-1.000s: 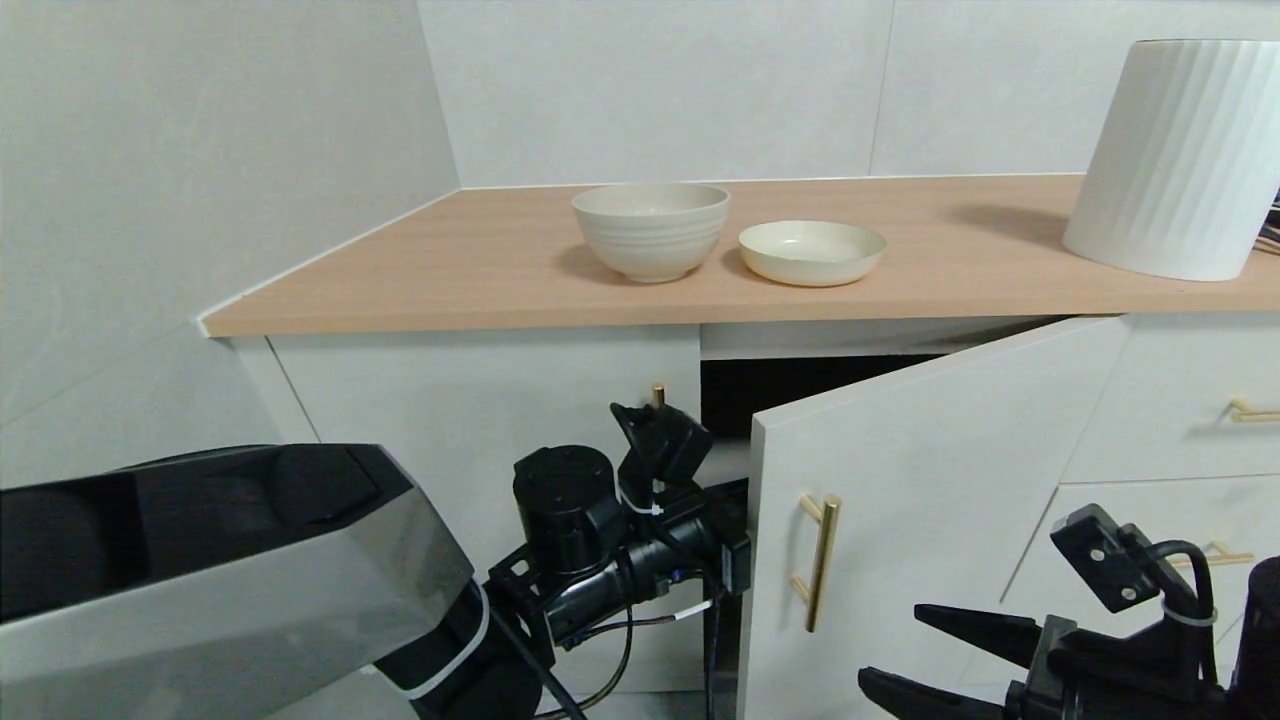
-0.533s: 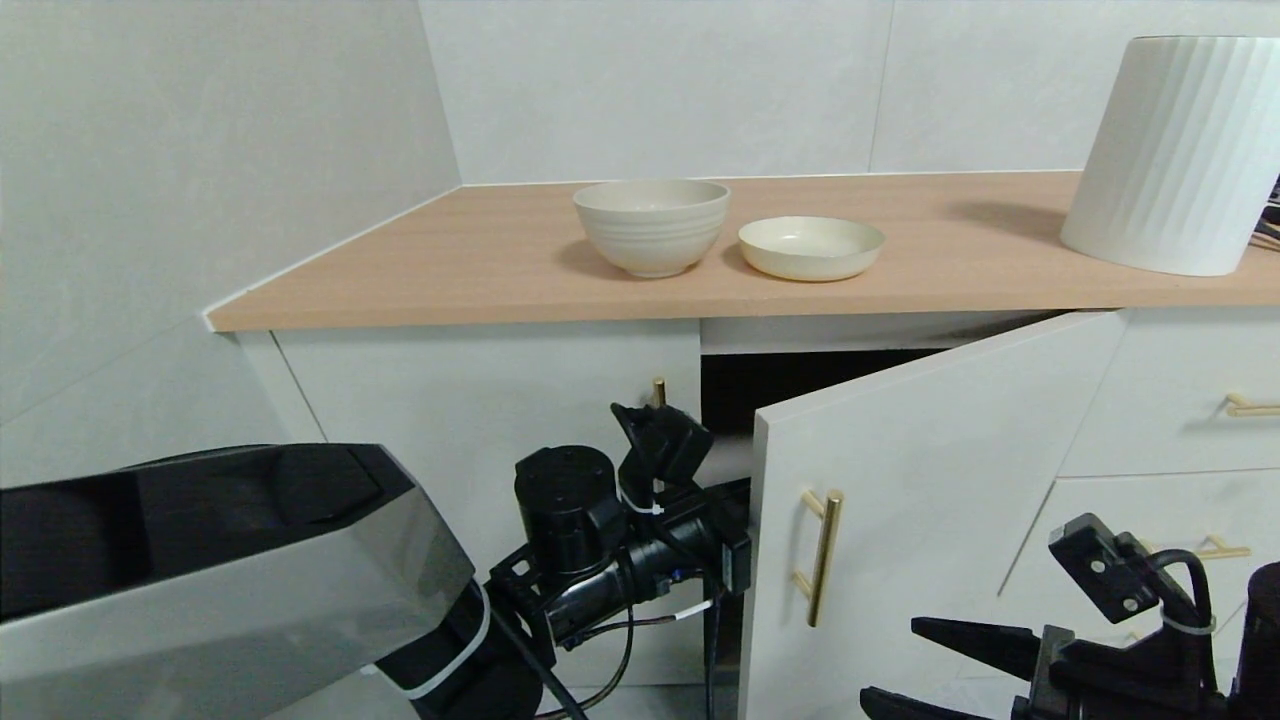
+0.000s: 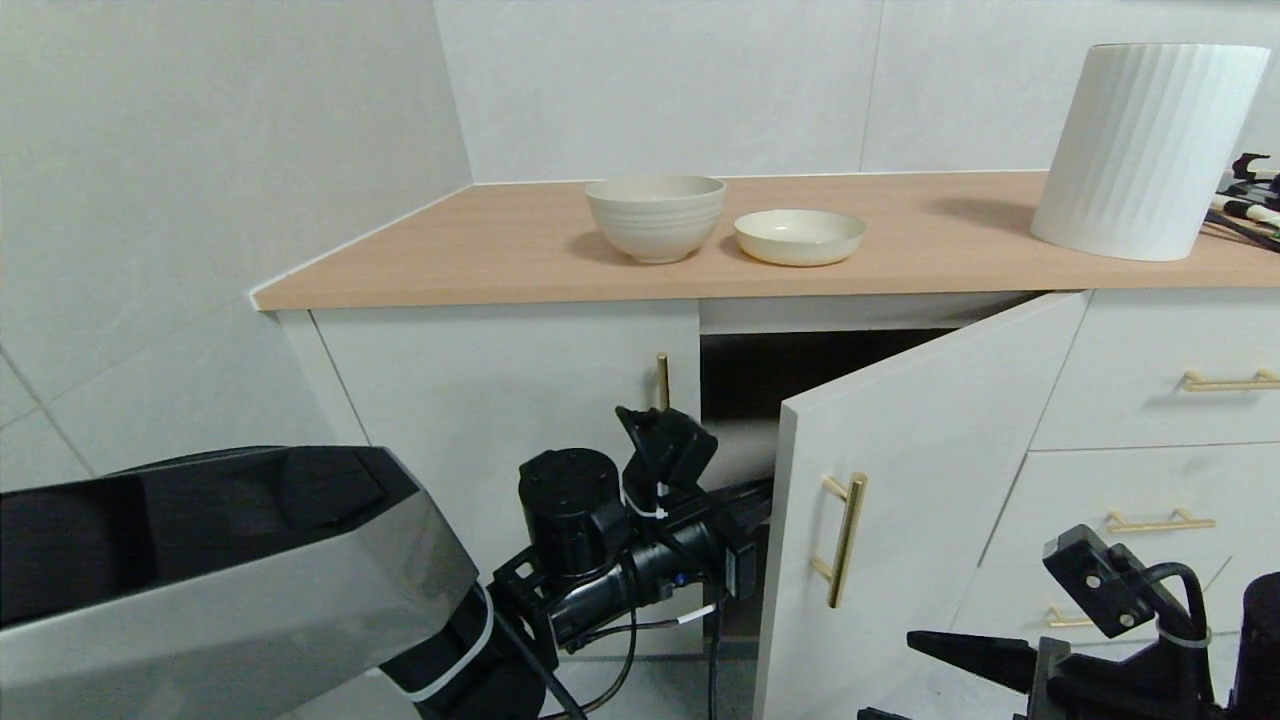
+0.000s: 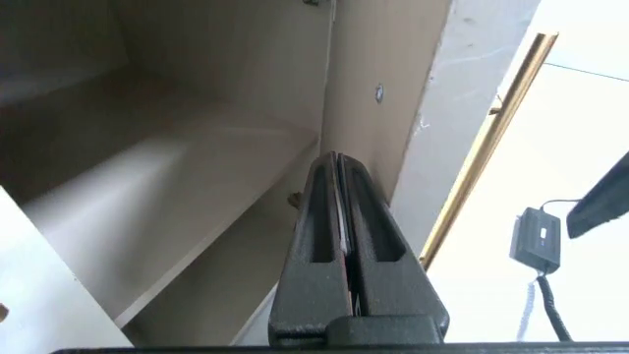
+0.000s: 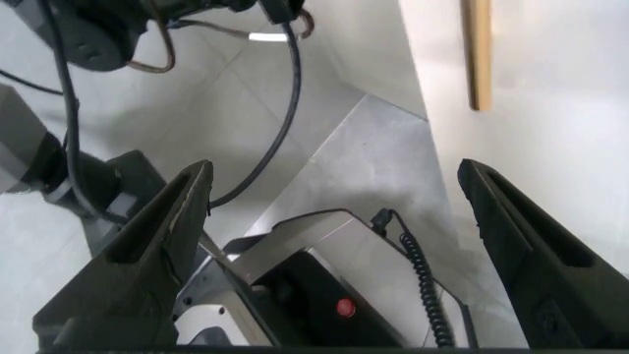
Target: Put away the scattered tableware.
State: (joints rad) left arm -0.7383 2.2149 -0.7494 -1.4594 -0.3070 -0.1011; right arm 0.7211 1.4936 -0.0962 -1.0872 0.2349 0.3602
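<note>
Both the bowl (image 3: 655,215) and the plate (image 3: 800,236) just beside it sat on the wooden table (image 3: 480,262) in a tiled corner. Below, the left end effector (image 4: 336,172), pinched shut, pointed into the open cabinet (image 3: 800,370); the right end effector (image 5: 334,177) gaped wide. A ribbed bin (image 3: 1145,150) stood rightmost.

- The bowl (image 3: 655,217) is deep and round. It is a pale cream colour and has soft rings around its outside. It stands the right way up on the brown wooden counter (image 3: 480,260), with its open side facing up.
- The little plate (image 3: 800,236) is low and shallow, and its cream colour is a bit more yellow. It lies flat on the same counter, the right way up. It is just beside the bowl, on the bowl's right, with a small gap between them.
</note>
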